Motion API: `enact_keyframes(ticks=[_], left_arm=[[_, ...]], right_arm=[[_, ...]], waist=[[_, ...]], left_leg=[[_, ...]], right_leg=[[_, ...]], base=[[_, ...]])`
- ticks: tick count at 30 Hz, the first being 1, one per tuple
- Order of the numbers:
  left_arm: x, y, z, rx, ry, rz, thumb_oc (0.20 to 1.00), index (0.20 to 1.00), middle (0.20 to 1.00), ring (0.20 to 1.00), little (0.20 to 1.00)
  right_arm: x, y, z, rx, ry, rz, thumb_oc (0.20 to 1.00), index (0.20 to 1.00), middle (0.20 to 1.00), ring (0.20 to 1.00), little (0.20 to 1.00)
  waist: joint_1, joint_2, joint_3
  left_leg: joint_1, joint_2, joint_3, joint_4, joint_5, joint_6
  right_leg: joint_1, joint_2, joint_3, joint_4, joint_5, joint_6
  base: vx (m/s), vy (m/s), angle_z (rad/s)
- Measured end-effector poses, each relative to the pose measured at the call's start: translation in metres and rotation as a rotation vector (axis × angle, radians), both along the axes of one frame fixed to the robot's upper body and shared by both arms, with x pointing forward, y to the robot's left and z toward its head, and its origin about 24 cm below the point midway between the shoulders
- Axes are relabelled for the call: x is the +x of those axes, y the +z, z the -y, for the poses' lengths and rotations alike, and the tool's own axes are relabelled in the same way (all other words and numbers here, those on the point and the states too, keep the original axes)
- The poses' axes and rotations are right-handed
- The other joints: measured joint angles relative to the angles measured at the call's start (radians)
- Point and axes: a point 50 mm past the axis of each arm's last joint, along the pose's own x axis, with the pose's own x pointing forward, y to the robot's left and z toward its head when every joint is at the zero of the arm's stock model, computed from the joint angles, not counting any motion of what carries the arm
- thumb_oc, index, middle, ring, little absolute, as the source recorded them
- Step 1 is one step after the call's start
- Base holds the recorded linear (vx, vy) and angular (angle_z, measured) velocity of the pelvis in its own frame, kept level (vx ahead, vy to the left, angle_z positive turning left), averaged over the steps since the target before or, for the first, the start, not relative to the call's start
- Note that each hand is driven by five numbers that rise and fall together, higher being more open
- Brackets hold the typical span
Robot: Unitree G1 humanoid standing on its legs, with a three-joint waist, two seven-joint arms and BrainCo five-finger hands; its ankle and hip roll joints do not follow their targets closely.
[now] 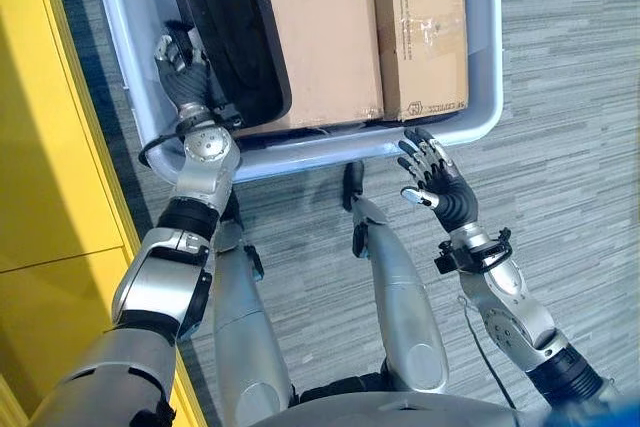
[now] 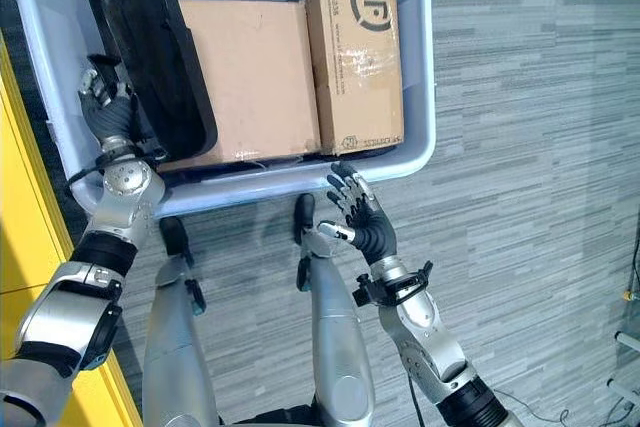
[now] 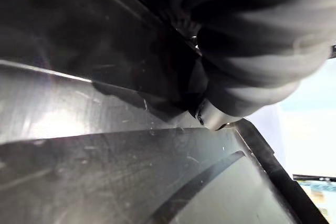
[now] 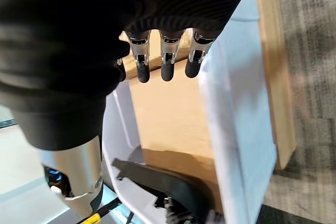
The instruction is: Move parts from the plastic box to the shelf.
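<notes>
A pale blue plastic box [image 1: 330,152] stands on the floor before me. Inside, a long black moulded part [image 1: 222,32] leans along its left wall, beside a wide cardboard box [image 1: 320,42] and a narrower cardboard box [image 1: 420,27]. My left hand [image 1: 180,62] is down inside the box at the black part's [image 3: 105,171] left edge, fingers curled on that edge. My right hand [image 1: 435,182] hangs open just outside the front rim, fingers straight [image 4: 166,69], holding nothing. The yellow shelf [image 1: 50,147] runs along the left.
Grey striped carpet [image 1: 570,97] spreads to the right of the box and between it and me. The yellow shelf sits close against the box's left side. The box's pale wall [image 4: 236,129] is right in front of my right hand.
</notes>
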Motion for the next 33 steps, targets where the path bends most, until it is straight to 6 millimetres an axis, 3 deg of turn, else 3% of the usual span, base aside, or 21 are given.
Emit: enact_keyframes(ticks=[10,13,19,23,27,30,33], left_arm=[[-0.013,-0.054,0.003,-0.076,-0.024,-0.157,0.200,0.200,0.200,0.200,0.200],[-0.014,-0.058,0.003,-0.080,-0.023,-0.166,0.200,0.200,0.200,0.200,0.200],[-0.033,-0.087,0.003,-0.113,-0.036,-0.232,0.200,0.200,0.200,0.200,0.200],[-0.049,-0.091,-0.003,-0.077,-0.022,-0.213,0.200,0.200,0.200,0.200,0.200],[-0.067,-0.097,-0.016,-0.008,0.014,-0.227,0.200,0.200,0.200,0.200,0.200],[-0.080,-0.102,-0.029,-0.006,0.049,-0.239,0.200,0.200,0.200,0.200,0.200],[-0.091,-0.103,-0.028,0.036,0.028,-0.236,0.200,0.200,0.200,0.200,0.200]], right_arm=[[-0.001,-0.002,-0.001,-0.002,0.006,-0.012,1.000,1.000,1.000,1.000,1.000],[-0.002,-0.003,-0.001,-0.003,0.007,-0.015,1.000,1.000,1.000,1.000,1.000],[-0.001,-0.005,-0.001,-0.010,0.009,-0.029,1.000,1.000,1.000,1.000,1.000],[-0.002,-0.008,0.001,-0.015,0.000,-0.042,1.000,1.000,1.000,1.000,1.000],[-0.002,-0.012,0.005,-0.026,-0.002,-0.056,1.000,1.000,1.000,1.000,1.000],[-0.002,-0.013,0.007,-0.033,-0.001,-0.062,1.000,1.000,1.000,1.000,1.000],[0.000,-0.019,0.014,-0.047,-0.023,-0.089,1.000,1.000,1.000,1.000,1.000]], waist=[[0.029,0.011,-0.023],[0.031,0.015,-0.030],[0.059,0.049,-0.048],[0.078,0.067,-0.055],[0.107,0.112,-0.089],[0.109,0.125,-0.113],[0.112,0.126,-0.149]], left_leg=[[0.133,-0.012,0.016,-0.077,0.013,0.002],[0.132,-0.014,0.017,-0.078,0.013,0.002],[0.244,-0.024,0.016,-0.143,0.026,0.006],[0.311,-0.033,0.016,-0.180,0.033,0.011],[0.360,-0.042,0.013,-0.202,0.032,0.014],[0.391,-0.044,0.013,-0.220,0.032,0.015],[0.420,-0.046,0.015,-0.235,0.033,0.017]], right_leg=[[0.112,-0.008,-0.002,-0.038,-0.006,0.005],[0.112,-0.010,-0.001,-0.043,-0.010,0.012],[0.217,-0.018,-0.010,-0.077,-0.011,0.014],[0.292,-0.026,-0.023,-0.116,-0.006,0.022],[0.360,-0.030,-0.031,-0.164,0.001,0.032],[0.393,-0.032,-0.031,-0.184,0.003,0.035],[0.425,-0.032,-0.034,-0.206,0.008,0.039]], base=[[0.01,0.001,0.00],[0.04,0.016,0.02],[0.05,0.020,0.05],[0.05,0.013,0.08],[0.07,0.019,0.06],[0.06,0.011,0.02],[0.05,0.013,0.01]])
